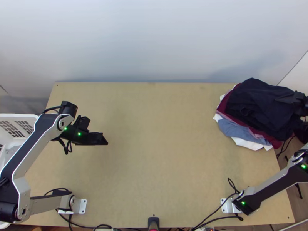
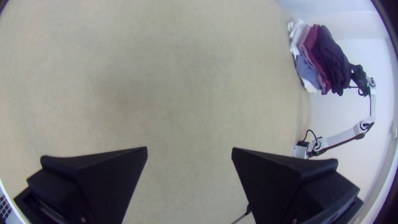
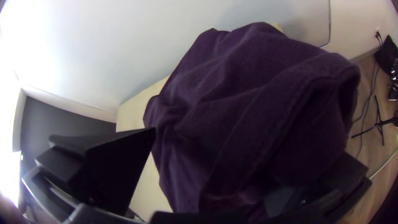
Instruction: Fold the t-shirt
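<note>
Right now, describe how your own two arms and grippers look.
My left arm and right arm both have silver-grey links with black sections and black joints, small green lights and thin black cables looping outside. My left gripper and right gripper are matt black, with wide, flat fingers that taper towards the tip.

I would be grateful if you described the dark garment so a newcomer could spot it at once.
At the wooden table's far right corner lies a heap of clothes. The dark garment is its rumpled top layer, darker than the maroon cloth and blue cloth beneath.
</note>
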{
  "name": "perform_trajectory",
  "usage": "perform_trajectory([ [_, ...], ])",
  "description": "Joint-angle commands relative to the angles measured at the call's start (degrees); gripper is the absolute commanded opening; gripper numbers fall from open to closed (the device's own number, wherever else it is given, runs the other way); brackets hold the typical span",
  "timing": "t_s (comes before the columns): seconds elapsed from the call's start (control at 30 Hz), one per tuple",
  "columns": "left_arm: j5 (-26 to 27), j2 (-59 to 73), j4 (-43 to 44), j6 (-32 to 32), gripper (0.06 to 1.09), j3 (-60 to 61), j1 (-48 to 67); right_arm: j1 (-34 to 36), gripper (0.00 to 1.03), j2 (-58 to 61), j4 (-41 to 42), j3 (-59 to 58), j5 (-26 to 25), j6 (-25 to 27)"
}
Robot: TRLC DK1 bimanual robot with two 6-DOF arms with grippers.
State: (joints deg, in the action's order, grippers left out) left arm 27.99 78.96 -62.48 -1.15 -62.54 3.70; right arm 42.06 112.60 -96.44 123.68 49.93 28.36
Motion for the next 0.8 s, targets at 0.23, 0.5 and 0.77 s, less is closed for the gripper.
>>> perform_trajectory([
  [0.23, -0.30, -0.91, 0.16, 0.62, 1.05, 0.93, 0.87, 7.59, 0.99, -6.25, 0.38, -0.37, -0.71, 1.08],
  [0.5, -0.30, -1.61, 0.16, 0.88, 1.05, 0.84, 1.66, 14.01, 0.99, -12.31, 0.38, -5.82, -1.15, 6.45],
  [0.77, -1.88, -8.29, 1.48, 4.58, 1.05, -0.65, 1.39, 17.09, 0.99, -24.09, 2.14, -14.17, -1.06, 7.85],
])
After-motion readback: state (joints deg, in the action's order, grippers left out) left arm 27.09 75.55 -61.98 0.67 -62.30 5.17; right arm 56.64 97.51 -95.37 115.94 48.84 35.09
